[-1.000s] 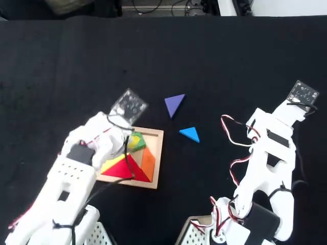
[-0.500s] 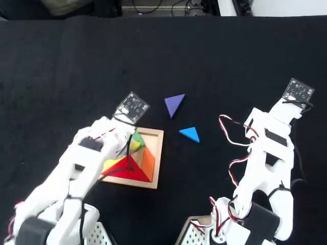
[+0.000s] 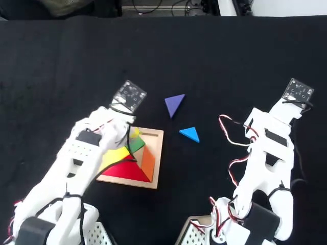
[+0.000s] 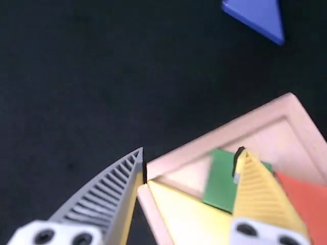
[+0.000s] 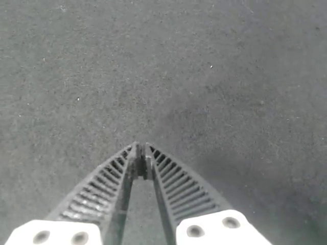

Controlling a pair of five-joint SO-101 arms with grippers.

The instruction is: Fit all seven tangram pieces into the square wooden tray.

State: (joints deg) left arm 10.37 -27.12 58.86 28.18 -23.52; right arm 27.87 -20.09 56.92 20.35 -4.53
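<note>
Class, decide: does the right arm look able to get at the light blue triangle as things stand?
Probably yes. The blue triangle lies on bare cloth, nothing on or against it. The right pincer is shut, so it must open first.

Pale square wooden tray (image 3: 159,159) with raised rim, flat on the black tabletop, lower centre-left of the high view, turned slightly off square. Lying flat inside: red triangle (image 3: 127,171) along the lower edge; orange piece (image 3: 147,161) against the right rim; green piece (image 3: 137,144) near the upper edge; yellow piece (image 3: 115,154) at left, touching the red. Outside, flat on the tabletop: purple triangle (image 3: 174,104) at centre, above the tray; blue triangle (image 3: 190,134) just right of the tray's upper right corner, not touching it.
</note>
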